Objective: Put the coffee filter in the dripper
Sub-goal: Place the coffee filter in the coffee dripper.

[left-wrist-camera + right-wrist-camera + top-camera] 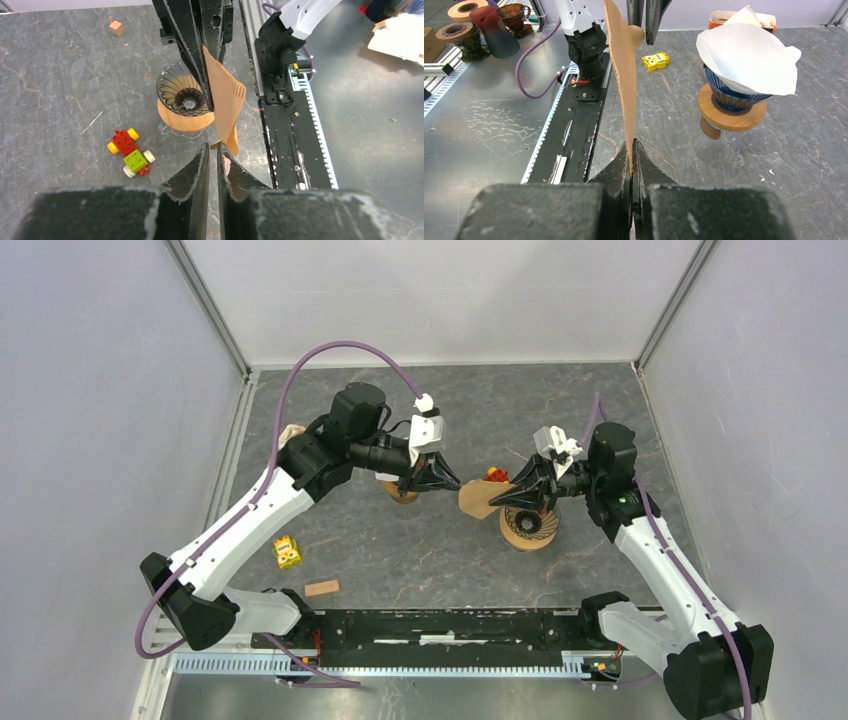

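The brown coffee filter [226, 95] hangs in the air, folded flat and clamped at one edge between the closed fingers of the right gripper [631, 148]; it is not yet in the dripper. The empty dark ribbed dripper [181, 94], on its wooden collar, stands on the surface [60, 90] just beside and below the filter. The left gripper [212, 151] faces the right one with its jaws a narrow slit apart and their tips at the filter's free edge; whether they touch the paper I cannot tell. By my judgement, the step in hand is the two-armed opening of the flat filter into a cone, ahead of the lowering. The next move likely calls for the left gripper to pinch one layer only and draw it aside. The right gripper would then carry the filter's point down into the dripper's mouth. Room is fair but not generous. A toy car [129, 152] lies near the dripper, the black base rail [285, 145] runs along the near edge, and a second dripper [733, 100], already lined with a white filter [746, 55], stands close by the left gripper, so sideways swings should be kept small.
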